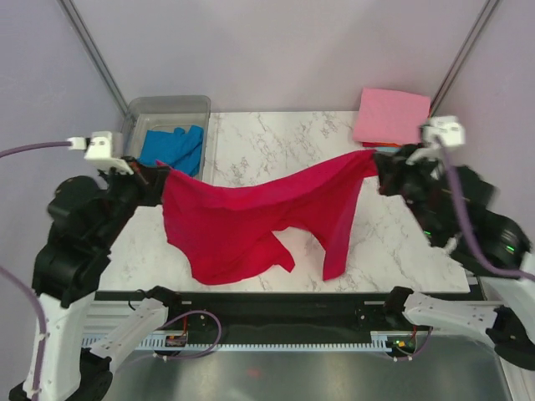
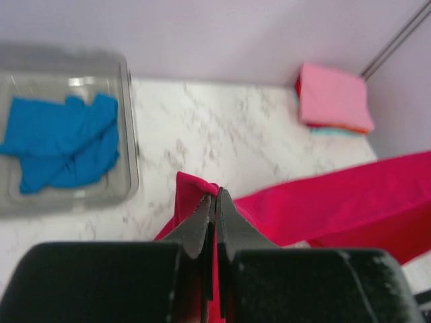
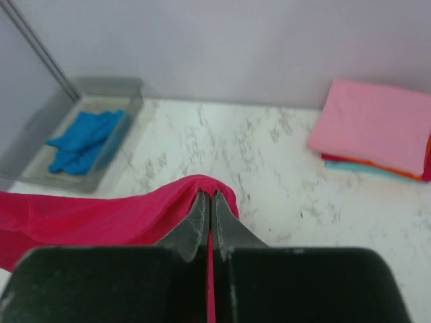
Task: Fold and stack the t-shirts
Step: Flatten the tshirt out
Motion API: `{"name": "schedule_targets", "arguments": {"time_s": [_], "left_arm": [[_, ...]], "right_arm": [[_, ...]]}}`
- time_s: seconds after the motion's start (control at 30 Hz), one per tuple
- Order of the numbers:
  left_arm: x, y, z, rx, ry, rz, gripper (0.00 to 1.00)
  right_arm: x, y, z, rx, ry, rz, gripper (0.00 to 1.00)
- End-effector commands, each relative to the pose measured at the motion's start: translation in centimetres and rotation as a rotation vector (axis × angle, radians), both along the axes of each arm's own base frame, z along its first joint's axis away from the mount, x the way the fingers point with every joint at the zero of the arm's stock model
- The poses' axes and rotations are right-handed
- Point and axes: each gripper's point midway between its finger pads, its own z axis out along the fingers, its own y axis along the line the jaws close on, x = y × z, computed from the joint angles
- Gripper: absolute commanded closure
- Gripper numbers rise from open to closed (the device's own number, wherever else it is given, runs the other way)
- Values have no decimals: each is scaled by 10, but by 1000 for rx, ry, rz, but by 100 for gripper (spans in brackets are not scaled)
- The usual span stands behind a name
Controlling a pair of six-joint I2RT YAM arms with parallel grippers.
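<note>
The left pincer (image 2: 215, 196) is pressed together on one end of the crimson t-shirt (image 1: 242, 221). The right pincer (image 3: 209, 202) pinches the other end, so the cloth hangs stretched between them over the marble surface (image 1: 276, 138), drooping toward the near edge. A blue t-shirt (image 1: 173, 148) lies crumpled in the clear tub (image 1: 167, 106) at far left. A folded pink t-shirt (image 1: 391, 115) tops a stack at far right.

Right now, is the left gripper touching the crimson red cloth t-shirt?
Touching: the left wrist view shows left gripper jaws shut on crimson red cloth t-shirt.
</note>
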Motion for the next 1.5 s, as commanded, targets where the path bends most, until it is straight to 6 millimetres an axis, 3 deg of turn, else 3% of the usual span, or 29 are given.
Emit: {"name": "schedule_targets", "arguments": {"time_s": [0.0,0.07,0.2,0.33,0.43,0.53,0.57,0.63,0.67,0.73,0.77,0.8,0.83,0.87,0.9,0.93,1.0,1.03,1.07,1.1,1.13,1.17,1.2,1.23,1.27,1.3,1.33,1.37,1.47], "left_arm": [[-29,27,82,36,-257,49,98],[-51,35,124,41,-400,49,98],[-95,51,181,47,-641,59,98],[-147,67,227,33,-879,75,98],[-167,73,250,25,-985,86,98],[-167,63,267,25,-1041,43,98],[-149,48,269,36,-1018,-4,98],[-137,38,276,25,-1000,-40,98],[-121,31,276,26,-970,-55,98],[-70,14,268,50,-872,-60,98],[-48,7,260,66,-826,-63,98],[-28,1,252,85,-782,-62,98],[19,-16,233,119,-688,-76,98],[45,-24,211,149,-594,-85,98],[73,-32,193,171,-522,-84,98],[117,-46,161,206,-416,-96,98],[159,-59,112,240,-279,-117,98],[200,-63,64,264,-161,-123,98],[217,-65,41,236,-96,-128,98],[235,-68,16,227,-42,-153,98],[259,-60,-4,215,13,-137,95],[289,-69,-70,188,182,-178,87],[307,-68,-104,172,273,-186,75],[327,-60,-95,135,263,-184,55],[349,-71,-164,88,418,-243,9],[355,-70,-175,66,460,-248,1],[357,-68,-157,44,450,-252,0],[360,-70,-165,27,468,-260,0],[355,-66,-159,38,446,-245,0]], "right_arm": [[-37,-32,68,8,-250,129,100],[-55,-49,88,20,-336,159,100],[-100,-97,124,137,-523,180,100],[-131,-126,141,181,-653,191,100],[-148,-144,152,194,-721,167,100],[-154,-154,162,188,-764,112,100],[-148,-152,165,176,-756,89,100],[-130,-158,162,152,-693,-17,100],[-109,-148,159,110,-638,-54,100],[-79,-159,139,36,-512,-236,100],[-51,-144,119,-60,-422,-298,100],[-38,-135,110,-87,-389,-330,100],[-30,-140,93,-146,-323,-443,100],[-9,-115,66,-319,-275,-446,100],[-1,-106,63,-322,-280,-471,100],[8,-97,53,-365,-263,-479,100],[50,-89,17,-444,-206,-522,100],[70,-90,0,-463,-167,-516,100],[109,-65,-39,-427,-101,-403,100],[135,-102,-64,-432,-18,-473,100],[155,-109,-88,-420,47,-471,100],[190,-120,-128,-410,146,-468,100],[206,-124,-146,-412,194,-471,100],[219,-126,-159,-419,232,-477,93],[244,-134,-182,-442,305,-499,78],[254,-136,-191,-447,343,-503,65],[263,-139,-196,-446,370,-516,41],[274,-139,-198,-458,391,-525,32],[275,-132,-187,-425,366,-498,25]]}}
